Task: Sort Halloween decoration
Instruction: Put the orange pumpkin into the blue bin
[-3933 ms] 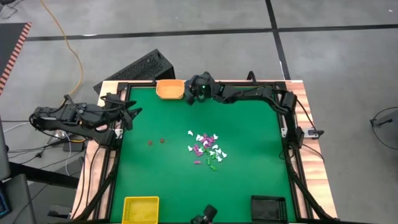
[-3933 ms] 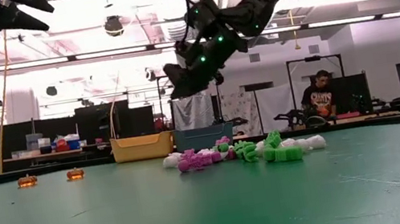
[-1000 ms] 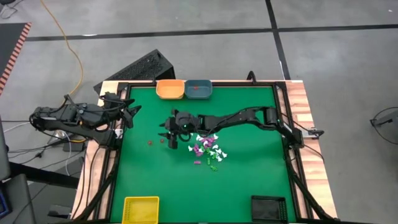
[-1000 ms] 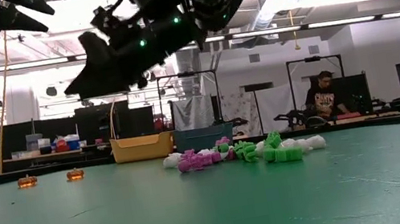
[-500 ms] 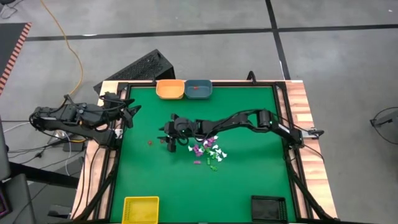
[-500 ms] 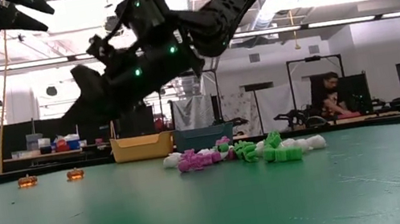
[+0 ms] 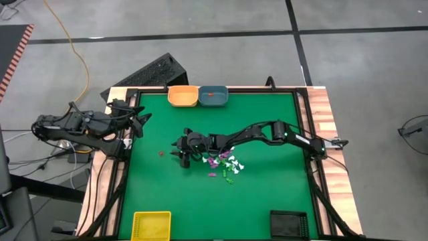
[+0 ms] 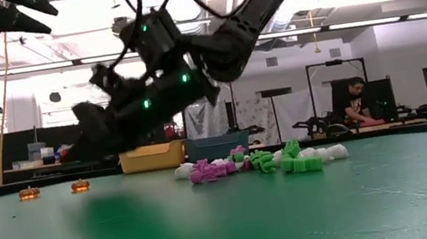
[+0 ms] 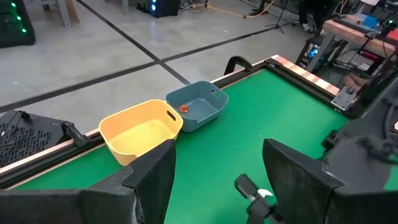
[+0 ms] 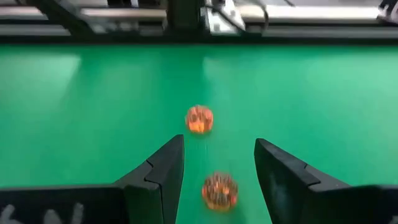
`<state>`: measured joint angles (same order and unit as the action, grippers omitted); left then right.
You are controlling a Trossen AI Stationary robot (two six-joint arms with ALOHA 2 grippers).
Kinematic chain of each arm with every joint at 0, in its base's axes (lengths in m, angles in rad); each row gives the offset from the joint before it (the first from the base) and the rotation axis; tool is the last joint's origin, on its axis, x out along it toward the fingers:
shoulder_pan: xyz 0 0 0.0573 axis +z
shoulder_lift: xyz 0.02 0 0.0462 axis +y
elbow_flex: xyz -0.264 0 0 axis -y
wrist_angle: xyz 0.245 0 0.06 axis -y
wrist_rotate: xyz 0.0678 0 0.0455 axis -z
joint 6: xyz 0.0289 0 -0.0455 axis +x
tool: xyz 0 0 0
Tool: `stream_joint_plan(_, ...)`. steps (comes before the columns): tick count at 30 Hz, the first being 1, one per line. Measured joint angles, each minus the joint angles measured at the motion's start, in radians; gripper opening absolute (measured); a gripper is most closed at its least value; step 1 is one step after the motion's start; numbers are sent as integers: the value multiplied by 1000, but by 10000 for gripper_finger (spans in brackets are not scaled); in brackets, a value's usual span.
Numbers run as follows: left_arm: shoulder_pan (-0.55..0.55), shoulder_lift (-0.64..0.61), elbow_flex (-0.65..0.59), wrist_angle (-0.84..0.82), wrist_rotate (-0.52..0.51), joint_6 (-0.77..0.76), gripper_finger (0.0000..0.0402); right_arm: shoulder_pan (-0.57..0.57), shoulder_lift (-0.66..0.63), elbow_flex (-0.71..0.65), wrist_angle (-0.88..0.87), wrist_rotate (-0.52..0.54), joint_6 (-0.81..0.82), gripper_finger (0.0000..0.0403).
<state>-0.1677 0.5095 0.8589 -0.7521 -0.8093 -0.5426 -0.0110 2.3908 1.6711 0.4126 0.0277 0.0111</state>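
Note:
Two orange-red trinkets lie on the green mat to the left of a pile of white, purple and green trinkets (image 7: 224,161) (image 8: 256,163). The farther one (image 10: 199,119) (image 7: 161,153) lies free. The nearer one (image 10: 219,190) lies on the mat between the open fingers of my right gripper (image 10: 219,143) (image 7: 179,148). That gripper slants down low over the mat (image 8: 72,156) and touches nothing. My left gripper (image 9: 217,162) (image 7: 137,124) waits open above the table's left edge. One red trinket (image 9: 184,108) lies in the blue tray.
An orange tray (image 7: 182,96) and a blue tray (image 7: 213,96) stand side by side at the far edge. A yellow tray (image 7: 151,224) and a black tray (image 7: 289,223) stand at the near edge. A person sits in the room behind (image 8: 354,104).
My right gripper has come down from over the trays at the far edge, a long way toward the near edge and slightly toward the table's left edge, tipping its open fingers down around the nearer orange-red trinket. The trinkets have not moved.

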Motion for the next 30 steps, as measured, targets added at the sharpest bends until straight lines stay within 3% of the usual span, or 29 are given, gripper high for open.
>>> stream_joint_plan(30,0,0,0,-1,-3,0,231,-8,4,0,7,-2,-91,191)
